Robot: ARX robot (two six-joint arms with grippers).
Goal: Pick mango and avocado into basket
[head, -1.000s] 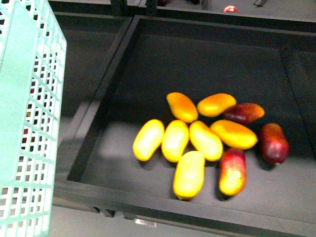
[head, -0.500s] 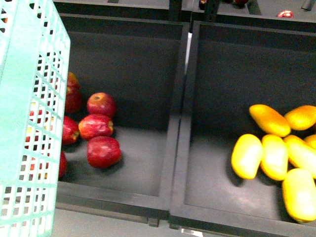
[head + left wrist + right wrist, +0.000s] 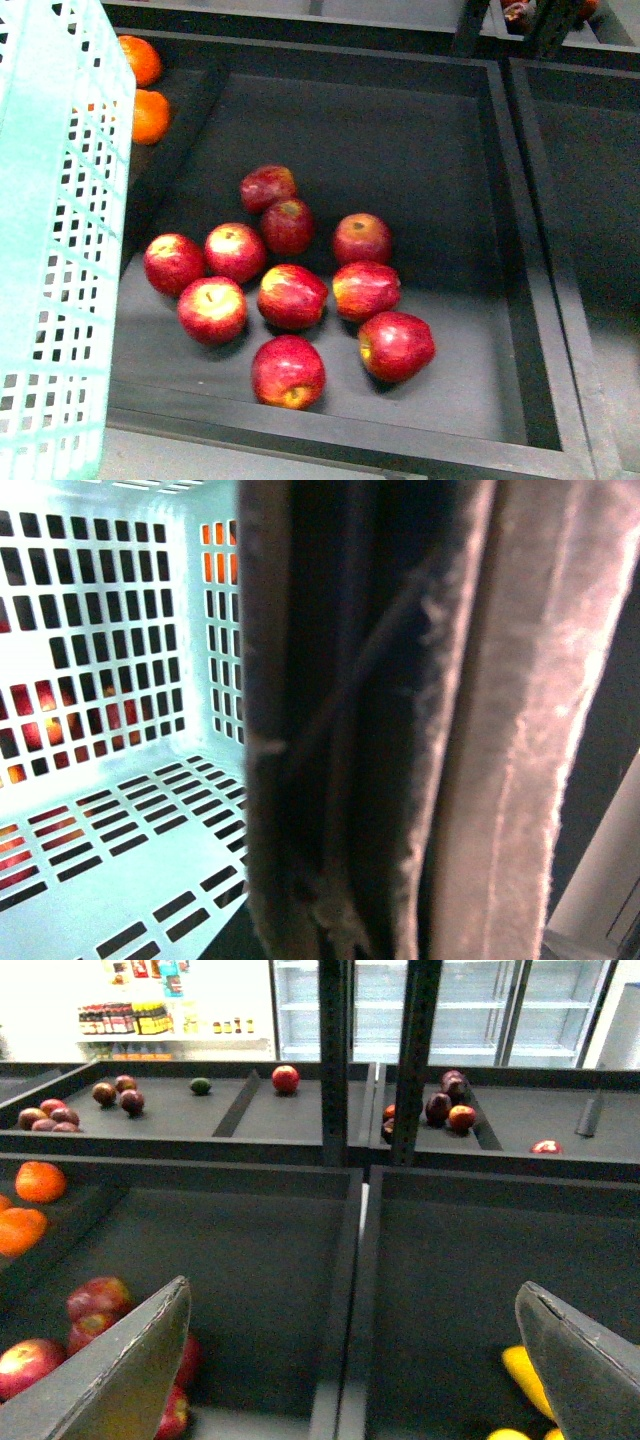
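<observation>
The pale turquoise basket (image 3: 60, 250) hangs at the far left of the front view. Its slotted inside (image 3: 110, 630) shows empty in the left wrist view, where the brown ribbed handle (image 3: 400, 730) fills the frame. My left gripper is shut on that handle; its fingers are hidden. My right gripper (image 3: 355, 1380) is open, over the divider between two black bins. Yellow mango ends (image 3: 530, 1380) peek out beside its finger. A small dark green fruit that looks like the avocado (image 3: 201, 1086) lies on the back shelf. No mango or avocado shows in the front view.
Several red apples (image 3: 290, 295) lie in a black bin (image 3: 500, 200) straight ahead. Oranges (image 3: 150, 115) sit in the bin to the left, behind the basket. Dark uprights (image 3: 335, 1060) stand before the back shelf, which holds apples and dark fruits (image 3: 440, 1110).
The front view has swung left. The mango bin slid out past the right edge, and the apple bin now sits in the middle. The basket stays at the left.
</observation>
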